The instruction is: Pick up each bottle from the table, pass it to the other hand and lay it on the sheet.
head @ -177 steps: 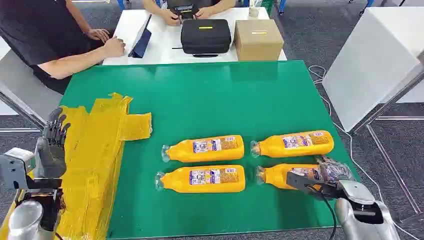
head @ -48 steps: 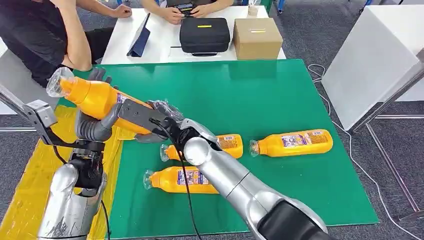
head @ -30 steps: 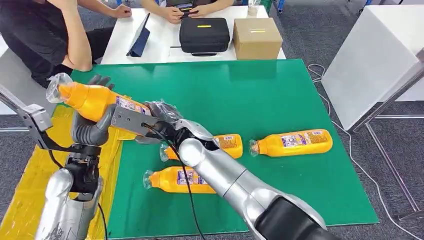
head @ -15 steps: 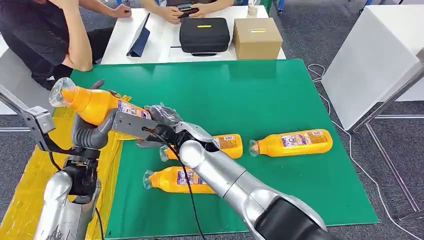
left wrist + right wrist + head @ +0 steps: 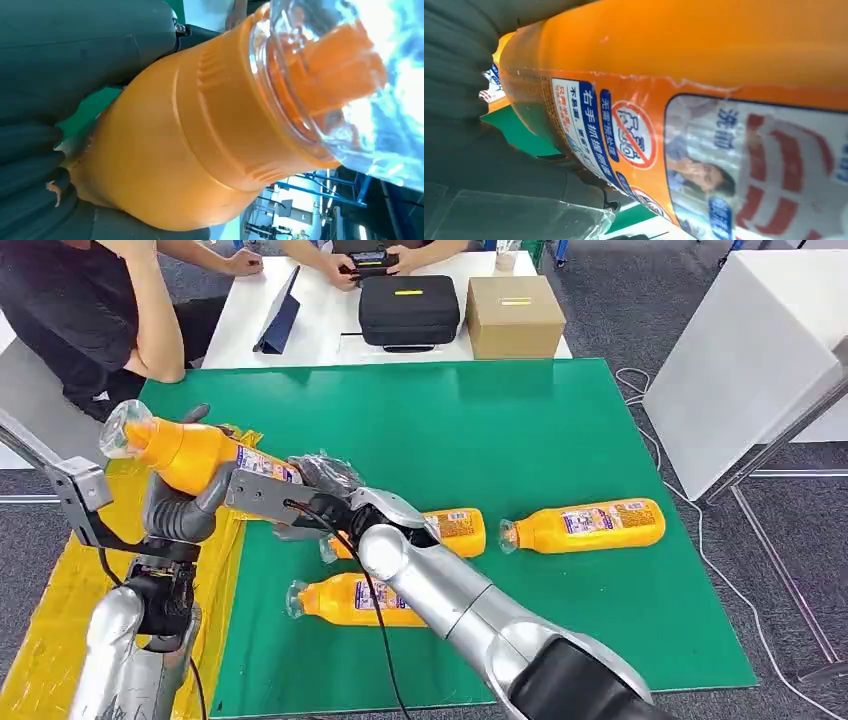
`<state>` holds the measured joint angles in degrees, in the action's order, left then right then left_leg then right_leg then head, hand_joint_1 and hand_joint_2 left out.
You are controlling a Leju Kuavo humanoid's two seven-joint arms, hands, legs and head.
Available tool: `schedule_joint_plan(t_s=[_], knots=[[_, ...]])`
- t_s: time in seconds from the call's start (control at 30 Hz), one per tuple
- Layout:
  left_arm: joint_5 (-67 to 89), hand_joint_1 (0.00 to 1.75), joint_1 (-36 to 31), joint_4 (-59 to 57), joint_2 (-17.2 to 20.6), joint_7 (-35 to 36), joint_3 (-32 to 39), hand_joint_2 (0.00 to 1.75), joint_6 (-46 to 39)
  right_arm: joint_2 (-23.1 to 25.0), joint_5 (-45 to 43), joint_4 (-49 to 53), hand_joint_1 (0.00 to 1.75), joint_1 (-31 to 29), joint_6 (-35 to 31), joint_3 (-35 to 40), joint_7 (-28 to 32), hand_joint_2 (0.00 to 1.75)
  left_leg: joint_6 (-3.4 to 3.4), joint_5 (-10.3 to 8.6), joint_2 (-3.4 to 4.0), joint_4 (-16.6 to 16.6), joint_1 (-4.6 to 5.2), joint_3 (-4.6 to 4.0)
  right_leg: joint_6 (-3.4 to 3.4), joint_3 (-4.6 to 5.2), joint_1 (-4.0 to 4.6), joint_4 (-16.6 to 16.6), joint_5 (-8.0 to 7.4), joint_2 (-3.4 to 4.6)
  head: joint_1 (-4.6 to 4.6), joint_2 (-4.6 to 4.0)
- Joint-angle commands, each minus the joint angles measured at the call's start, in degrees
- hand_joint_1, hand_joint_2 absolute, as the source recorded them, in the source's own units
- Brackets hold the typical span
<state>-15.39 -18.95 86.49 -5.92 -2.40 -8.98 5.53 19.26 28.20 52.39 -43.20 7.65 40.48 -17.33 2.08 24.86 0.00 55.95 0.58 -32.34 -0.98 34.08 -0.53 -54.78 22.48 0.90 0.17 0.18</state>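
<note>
The yellow sheet point(image 5: 60, 610) lay at the left edge of the green counter point(image 5: 520, 430). Above the sheet's far end, the left hand point(image 5: 180, 502) grasped the held bottle point(image 5: 195, 455) around its shoulder, thumb across the front, the clear cap point(image 5: 122, 428) pointing away from the counter's middle. The left wrist view showed the same grip point(image 5: 45, 165) wrapped on the orange body just behind the cap. Just counter-side of the left hand, the right hand point(image 5: 318, 490) was at the bottle's base end; the right wrist view showed its fingers point(image 5: 459, 65) against the labelled body, but whether they gripped firmly or merely touched could not be told.

The risk here was the handover itself. The bottle hung in the air, tilted, over the seam between sheet and counter. If the right hand let go before the left had full hold, the heavy base could swing down and slip through a grip placed so near the neck. It might then fall on the counter rather than the sheet. A withdrawing right arm point(image 5: 450, 590) could also sweep the two bottles point(image 5: 390, 570) lying under it, farther from the sheet. The fourth bottle point(image 5: 585, 525), farthest from the sheet, lay out of harm's way.
</note>
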Motion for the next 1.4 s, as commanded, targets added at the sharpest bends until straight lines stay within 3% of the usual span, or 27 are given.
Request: schedule_joint_plan(t_s=[0.03, 0.17, 0.3, 0.43, 0.57, 0.6, 0.73, 0.97, 1.13, 1.2, 1.4], knots=[[1.7, 1.75, 0.8, 0.4, 1.1, 0.1, -3.0, 1.75, 1.9, -2.2, -1.9, -1.2, 0.00, -1.0, -1.3, -0.9, 2.6, 0.00, -0.14, 0.10, -0.09, 0.0, -0.05, 0.23, 0.04, -0.27, 0.05, 0.0, 0.12, -0.15, 0.00, 0.00], [6.1, 1.75, 3.4, 1.4, 2.9, -2.6, 1.0, 1.75, 2.1, -8.1, -3.9, 10.6, 0.00, 2.7, -3.7, -8.9, 6.4, 0.00, -0.13, 0.08, -0.22, 0.0, -0.07, 0.23, 0.02, -0.33, 0.07, 0.1, 0.12, -0.28, -0.02, 0.00], [9.2, 1.75, 5.5, 1.7, 5.3, -3.6, 5.3, 1.75, 2.7, -14.0, -2.4, 22.5, 0.00, 6.9, -0.3, -15.4, 5.6, 0.00, -0.12, 0.11, -0.21, 0.0, -0.04, 0.15, 0.00, -0.26, 0.04, 0.0, 0.13, -0.26, -0.02, 0.00], [10.1, 1.75, 4.1, -1.1, 9.2, -5.2, 8.7, 1.75, 2.2, -20.2, -3.7, 25.3, 0.00, 7.6, 1.1, -18.7, 6.7, 0.00, -0.10, 0.07, -0.27, -0.1, 0.01, 0.17, 0.01, -0.27, -0.02, 0.1, 0.06, -0.29, 0.00, 0.00], [10.5, 1.75, 3.1, -1.7, 8.8, -5.0, 8.8, 1.75, 2.5, -19.7, -3.8, 25.4, 0.00, 7.7, 1.7, -18.9, 6.8, 0.00, -0.09, 0.03, -0.42, 0.0, 0.02, -0.01, 0.02, -0.10, 0.02, 0.1, 0.05, -0.43, -0.02, 0.00], [17.2, 1.75, 2.7, -1.5, 9.6, -5.2, 8.0, 1.75, -2.7, -20.2, -3.0, 25.8, 0.00, 7.9, 1.3, -18.7, 5.8, 0.00, -0.17, 0.13, -0.27, 0.1, -0.06, 0.05, 0.06, -0.15, 0.11, 0.0, 0.09, -0.31, 0.05, 0.00], [23.6, 1.75, -1.8, -4.3, 11.9, -3.0, 7.1, 1.75, -5.6, -24.0, -3.3, 31.6, 0.00, 11.6, 1.5, -20.9, 3.9, 0.00, -0.14, 0.07, -0.56, 0.1, -0.03, 0.08, 0.03, -0.22, 0.10, 0.1, 0.14, -0.60, -0.02, 0.00], [57.2, 1.75, -11.8, -13.6, 17.5, 3.1, 1.7, 1.75, -21.8, -29.5, -5.6, 34.9, 0.00, 15.9, 3.9, -23.1, 4.7, 0.00, -0.14, 0.03, -0.72, 0.2, -0.04, 0.02, 0.02, -0.23, 0.10, 0.0, 0.15, -0.77, 0.00, 0.02], [59.6, 1.75, -12.9, -18.8, 18.1, 2.5, 3.0, 1.75, -24.4, -30.8, -7.5, 31.7, 0.00, 14.0, 4.0, -20.9, 5.5, 0.00, -0.16, 0.08, -0.35, 0.1, 0.01, 0.17, 0.03, -0.27, 0.03, 0.0, 0.11, -0.41, 0.00, 0.00], [67.8, 1.75, -13.4, -20.2, 19.2, 4.7, 0.9, 1.75, -29.0, -30.4, -8.0, 30.4, 0.00, 12.7, 4.1, -20.2, 5.4, 0.00, -0.17, 0.09, -0.36, 0.1, 0.02, 0.18, 0.03, -0.27, 0.02, 0.0, 0.13, -0.42, -0.02, 0.00], [81.3, 1.75, -15.6, -21.7, 18.5, 9.2, -2.7, 1.75, -32.0, -29.4, -9.3, 26.7, 0.00, 8.8, 5.0, -17.2, 4.5, 0.00, -0.14, 0.09, -0.25, 0.1, 0.00, 0.08, 0.03, -0.16, 0.04, 0.0, 0.09, -0.30, 0.00, 0.00]])
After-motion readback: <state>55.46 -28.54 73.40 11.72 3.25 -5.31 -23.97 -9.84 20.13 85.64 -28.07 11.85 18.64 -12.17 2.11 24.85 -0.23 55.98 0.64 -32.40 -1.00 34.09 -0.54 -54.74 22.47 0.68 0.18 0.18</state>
